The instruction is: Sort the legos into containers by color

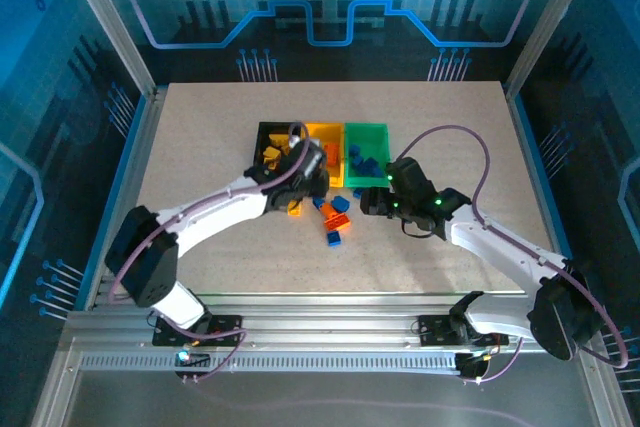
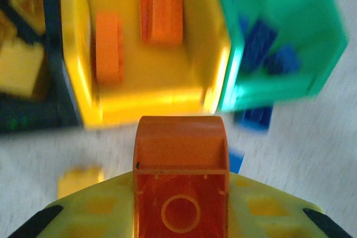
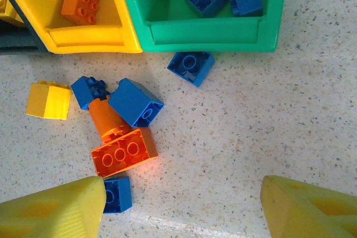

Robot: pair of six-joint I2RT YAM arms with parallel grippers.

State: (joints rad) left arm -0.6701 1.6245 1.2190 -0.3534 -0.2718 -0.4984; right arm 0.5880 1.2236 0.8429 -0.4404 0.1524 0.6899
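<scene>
Left gripper [image 2: 181, 207]: closed on an orange brick [image 2: 181, 154], which fills the whole gap between the two yellow pads; the brick's hollow underside faces the wrist camera.
Held brick, position: just before the near wall of the yellow bin [image 2: 145, 104], well above the table. As I judge it, it is not yet over the opening.
Key relation: the yellow bin lies straight ahead of the jaws, and the long axis of the brick points toward it. A short advance forward over the wall should bring the brick above the inside.
Yellow bin, content: two orange bricks lie in it, so the colour agrees.
Neighbours: the green bin [image 2: 268, 90] with blue bricks touches the yellow one on the right, and the black bin [image 2: 33, 118] with yellow bricks is on the left.
Right gripper [image 3: 184, 210]: jaws wide apart, holding nothing. It hovers above the loose legos.
Loose legos: on the table before the bins — a yellow brick [image 3: 48, 100], a large orange brick [image 3: 124, 151] and several blue ones, one of them [image 3: 191, 66] just beside the green bin's front wall.
Nearer arm: for the loose pile the right one is nearer; the left one is occupied at the yellow bin.
Risk: the brick may catch on the near wall if it goes forward too low.
</scene>
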